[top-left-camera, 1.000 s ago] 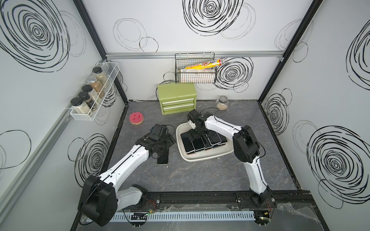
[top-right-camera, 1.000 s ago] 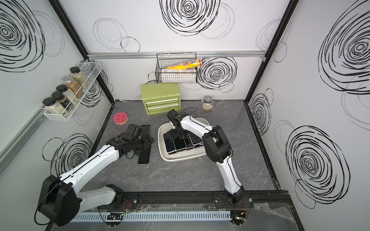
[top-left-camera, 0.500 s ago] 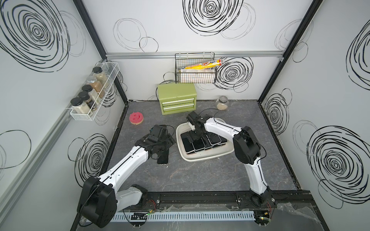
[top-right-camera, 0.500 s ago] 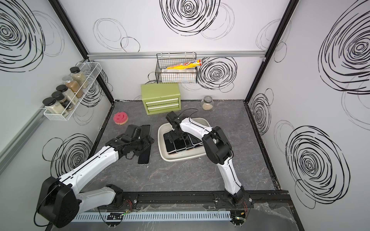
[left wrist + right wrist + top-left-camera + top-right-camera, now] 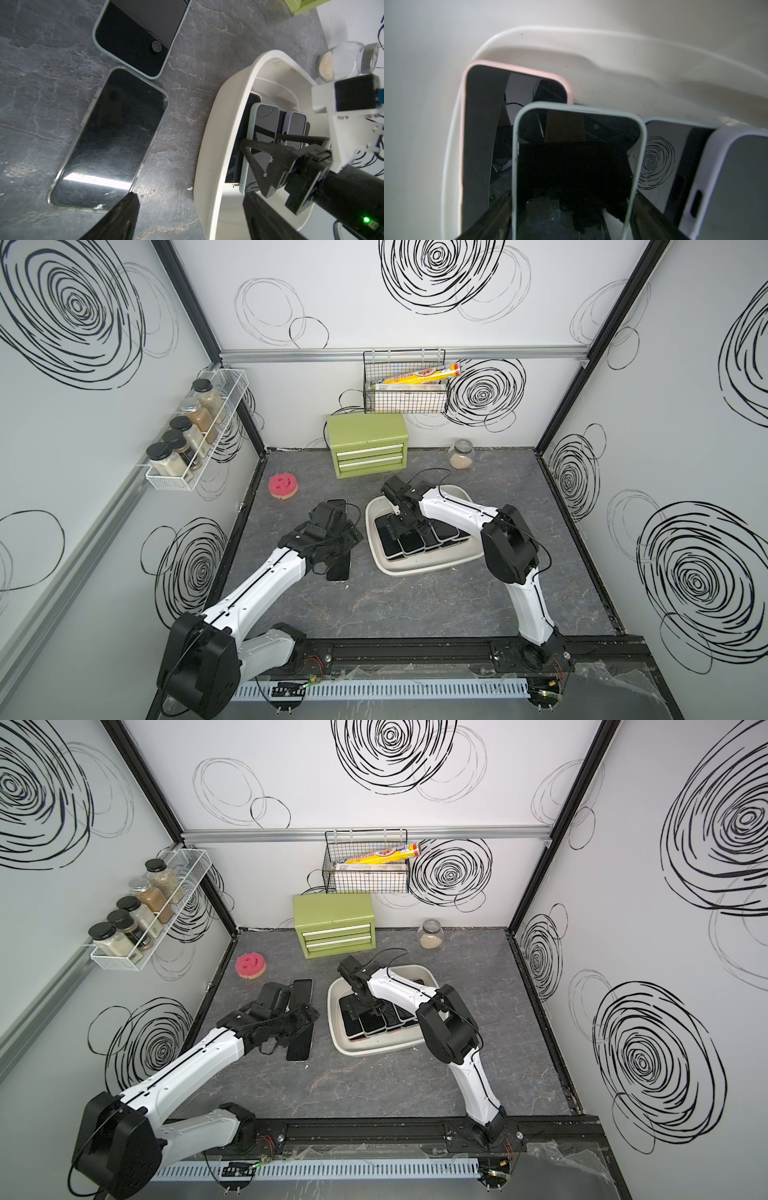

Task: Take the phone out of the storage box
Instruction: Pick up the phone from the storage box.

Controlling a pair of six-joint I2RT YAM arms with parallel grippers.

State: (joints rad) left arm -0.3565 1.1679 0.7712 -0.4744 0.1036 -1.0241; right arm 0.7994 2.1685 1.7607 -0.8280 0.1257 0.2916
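The grey tabletop carries the white storage box near its middle. A row of overlapping phones lies inside it, so the job is not finished. Two phones lie flat on the tabletop just beside the box, one clear-cased and one pale-cased. Judging by where they lie, they have already been taken out.

The right tool reaches down into the box, its fingers on either side of the pale-blue-cased phone, which overlaps a pink-cased one. The fingers sit close against its long edges, but I cannot tell whether they are pressing yet. Gripping, lifting and setting it down are left.

The left tool hovers over the tabletop beside the box, fingers apart and empty.

In both top views the right arm covers part of the row, so the count of phones is unclear. The blue phone's lower end is cut off by the bottom edge of the right wrist view.
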